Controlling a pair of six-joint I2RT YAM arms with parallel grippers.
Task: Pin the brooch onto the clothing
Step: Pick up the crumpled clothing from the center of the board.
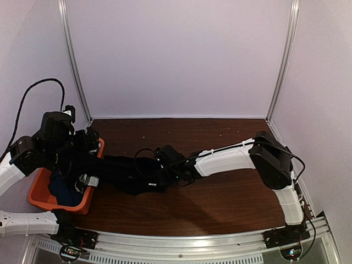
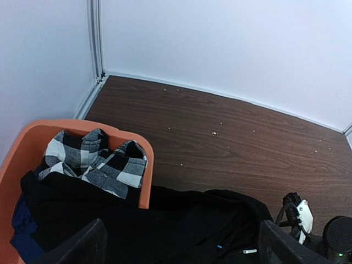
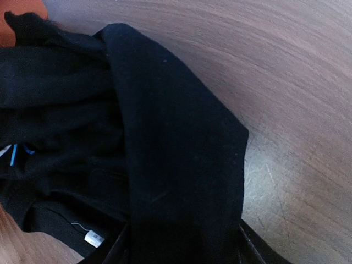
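Note:
The clothing, a black T-shirt [image 1: 124, 170], spills out of an orange basket [image 1: 38, 195] onto the brown table. In the right wrist view the T-shirt [image 3: 165, 137] lies crumpled, with a light-blue mark [image 3: 14, 155] and a small white tag [image 3: 94, 238] on it. My right gripper [image 3: 184, 250] sits low over it, jaws apart, a thick fold of black cloth filling the gap between them. My left gripper [image 2: 181, 248] hangs open above the T-shirt [image 2: 181, 220] beside the basket, holding nothing. The brooch is not in view.
A black-and-white checked cloth [image 2: 99, 159] lies in the orange basket [image 2: 144, 165] under the shirt, with dark blue fabric [image 2: 19, 225] at its near end. White walls close in the table at the back and both sides. The right arm [image 1: 231, 157] stretches across the table's middle.

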